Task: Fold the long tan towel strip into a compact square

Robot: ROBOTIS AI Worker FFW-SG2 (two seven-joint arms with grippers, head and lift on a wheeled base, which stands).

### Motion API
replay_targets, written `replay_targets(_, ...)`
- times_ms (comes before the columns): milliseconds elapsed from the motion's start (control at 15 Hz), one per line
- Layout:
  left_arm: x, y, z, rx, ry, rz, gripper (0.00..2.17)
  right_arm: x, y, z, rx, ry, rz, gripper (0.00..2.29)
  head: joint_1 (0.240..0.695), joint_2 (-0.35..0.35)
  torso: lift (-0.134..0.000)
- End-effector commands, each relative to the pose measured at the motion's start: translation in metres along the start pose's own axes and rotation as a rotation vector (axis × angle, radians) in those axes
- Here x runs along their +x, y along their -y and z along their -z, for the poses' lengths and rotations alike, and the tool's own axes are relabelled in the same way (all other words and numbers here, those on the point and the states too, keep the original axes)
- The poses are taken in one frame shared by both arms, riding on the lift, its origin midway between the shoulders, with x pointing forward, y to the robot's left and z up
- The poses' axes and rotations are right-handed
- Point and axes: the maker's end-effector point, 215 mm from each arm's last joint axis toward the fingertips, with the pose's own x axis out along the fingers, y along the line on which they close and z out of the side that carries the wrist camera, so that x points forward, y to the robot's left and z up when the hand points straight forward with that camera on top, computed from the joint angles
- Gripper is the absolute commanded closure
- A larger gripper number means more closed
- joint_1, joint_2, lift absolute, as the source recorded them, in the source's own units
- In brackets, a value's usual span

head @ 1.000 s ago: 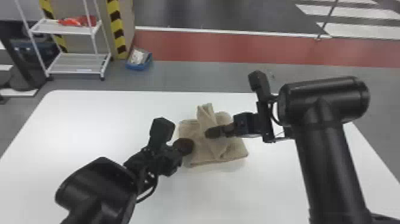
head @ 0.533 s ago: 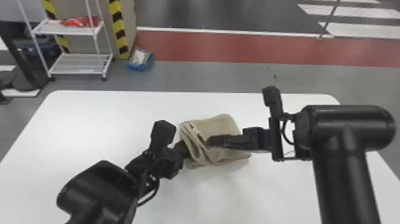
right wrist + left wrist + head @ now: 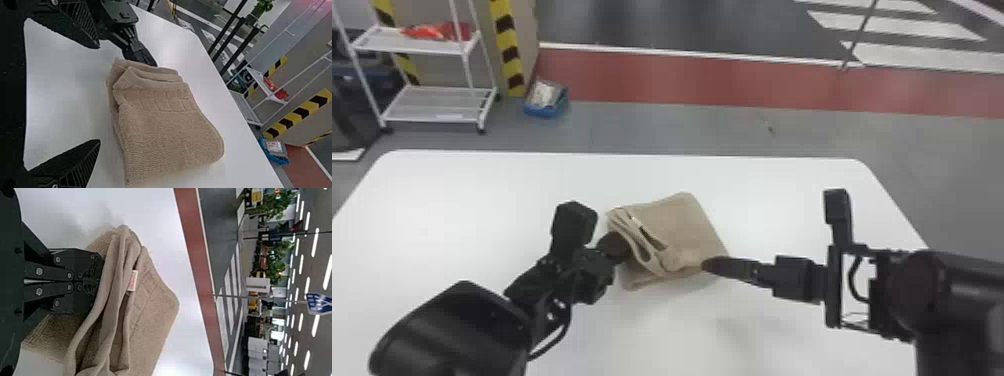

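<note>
R gripper (image 3: 708, 264) moved R, nr towel (image 3: 682, 225) edge.

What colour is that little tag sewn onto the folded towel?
White with reddish print; the tag shows best in the left wrist view.

Towel (image 3: 682, 225): tan, with a looped, wavy band near one edge. Tag (image 3: 132, 281): white with red marking. Table (image 3: 482, 200): plain white. Left gripper (image 3: 617, 246) and right gripper (image 3: 714, 264): black — the right's fingers ribbed. Floor (image 3: 682, 130): grey — brick-red strip (image 3: 707, 85), white stripes (image 3: 897, 26) beyond. Post (image 3: 508, 47): yellow-and-black diagonals. Rack (image 3: 417, 45): white. Bin (image 3: 544, 111): blue.
</note>
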Motion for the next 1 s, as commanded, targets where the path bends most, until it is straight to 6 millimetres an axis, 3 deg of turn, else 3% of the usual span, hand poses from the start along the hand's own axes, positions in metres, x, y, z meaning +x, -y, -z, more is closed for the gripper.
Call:
replay_targets(0, -0.014, -0.008, -0.011, -0.019, 0.018, -0.013, 2.14, -0.011, 0.004, 0.020, 0.011, -0.005, 0.012, 0.04, 0.695, -0.154, -0.124)
replay_targets(267, -0.053, -0.049, -0.004, -0.058, 0.016, -0.082, 2.14, -0.022, 0.015, 0.050, 0.060, -0.019, 0.019, 0.09, 0.695, -0.144, -0.124)
replay_targets(467, -0.076, -0.097, -0.026, -0.044, 0.121, -0.170, 2.14, -0.019, 0.018, 0.049, 0.018, 0.009, 0.022, 0.22, 0.695, -0.099, -0.124)
replay_targets(533, -0.081, -0.111, -0.031, -0.057, 0.145, -0.187, 2.14, -0.016, 0.020, 0.042, -0.038, 0.034, 0.033, 0.47, 0.695, -0.082, -0.124)
replay_targets(667, -0.087, -0.131, -0.035, -0.096, 0.170, -0.199, 2.14, -0.010, 0.026, 0.037, -0.103, 0.039, 0.084, 1.36, 0.695, -0.052, -0.124)
replay_targets(733, -0.090, -0.141, -0.035, -0.095, 0.174, -0.211, 2.14, -0.006, 0.030, 0.035, -0.129, 0.038, 0.114, 1.56, 0.695, -0.029, -0.124)
replay_targets(933, -0.092, -0.159, -0.037, -0.116, 0.197, -0.209, 2.14, 0.008, 0.044, 0.026, -0.233, 0.063, 0.195, 1.57, 0.695, -0.003, -0.124)
